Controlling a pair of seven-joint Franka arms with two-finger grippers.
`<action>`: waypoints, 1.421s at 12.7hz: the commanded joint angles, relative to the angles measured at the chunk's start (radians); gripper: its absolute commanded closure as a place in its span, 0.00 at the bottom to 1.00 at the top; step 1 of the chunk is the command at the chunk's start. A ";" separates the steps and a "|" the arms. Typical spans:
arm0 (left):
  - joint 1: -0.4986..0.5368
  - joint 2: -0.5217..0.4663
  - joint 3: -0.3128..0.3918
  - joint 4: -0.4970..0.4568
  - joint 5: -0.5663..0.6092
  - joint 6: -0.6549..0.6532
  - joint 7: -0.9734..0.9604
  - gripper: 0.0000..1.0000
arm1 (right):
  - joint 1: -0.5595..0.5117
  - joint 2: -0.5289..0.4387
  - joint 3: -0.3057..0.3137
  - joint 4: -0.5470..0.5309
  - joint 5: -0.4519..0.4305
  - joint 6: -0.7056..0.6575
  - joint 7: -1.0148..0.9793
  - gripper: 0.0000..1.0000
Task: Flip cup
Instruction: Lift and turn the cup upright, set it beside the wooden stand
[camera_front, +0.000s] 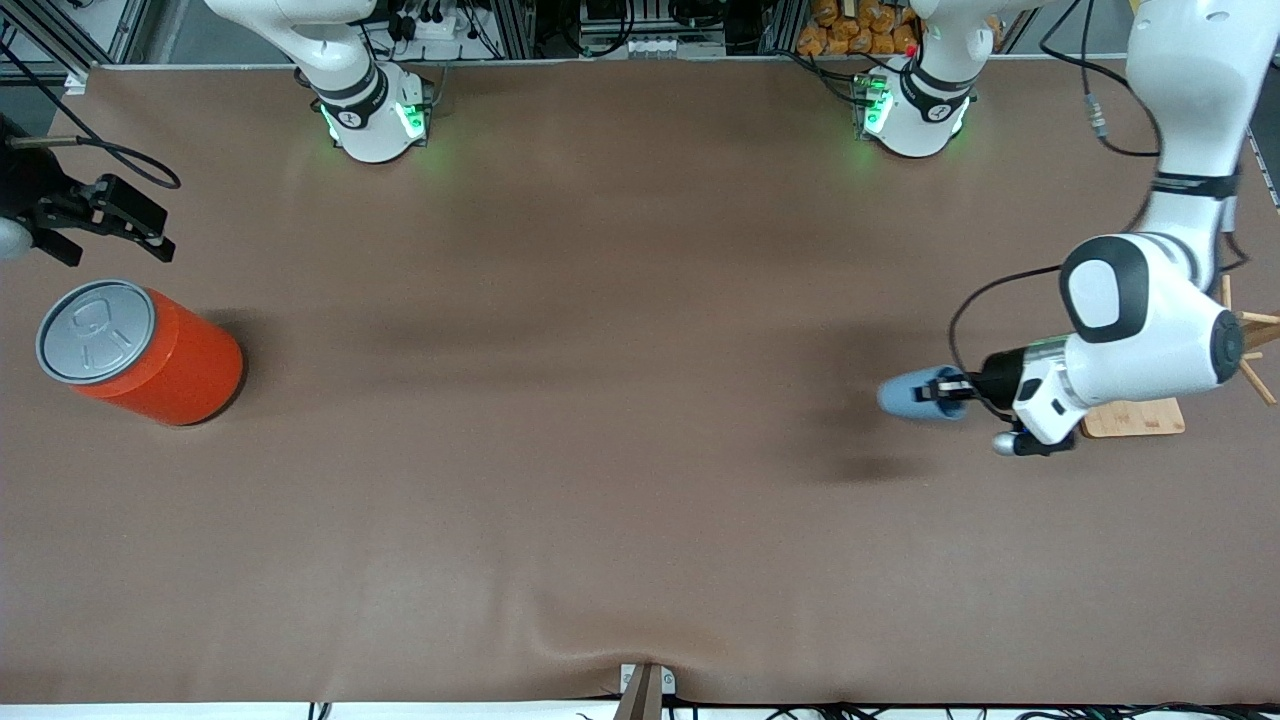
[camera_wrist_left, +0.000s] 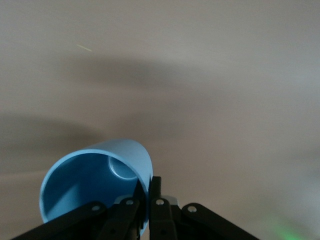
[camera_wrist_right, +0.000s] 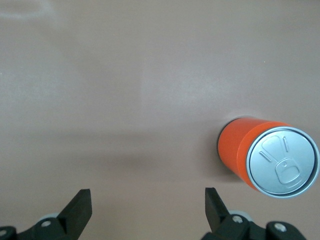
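Pinching the cup (camera_front: 908, 395) rim, left hand (camera_front: 948, 389) holds it sideways.

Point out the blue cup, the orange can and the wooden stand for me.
cup (camera_front: 905, 395), front view, its outer side wall.
orange can (camera_front: 185, 365), front view, its orange side.
wooden stand (camera_front: 1135, 418), front view, its flat base.

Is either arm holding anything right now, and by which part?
The left tool pinches the blue cup by its rim wall, one finger inside. The right tool is open, holding nothing.
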 joint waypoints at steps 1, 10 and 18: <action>0.023 -0.004 0.005 0.022 0.180 0.062 -0.020 1.00 | -0.010 0.013 0.003 0.024 -0.009 -0.005 -0.031 0.00; -0.011 -0.056 -0.009 -0.098 0.396 0.240 -0.175 1.00 | -0.010 0.013 0.002 0.024 -0.006 -0.008 -0.028 0.00; -0.016 -0.025 -0.016 -0.173 0.435 0.355 -0.240 1.00 | -0.010 0.013 0.002 0.024 -0.001 -0.016 -0.028 0.00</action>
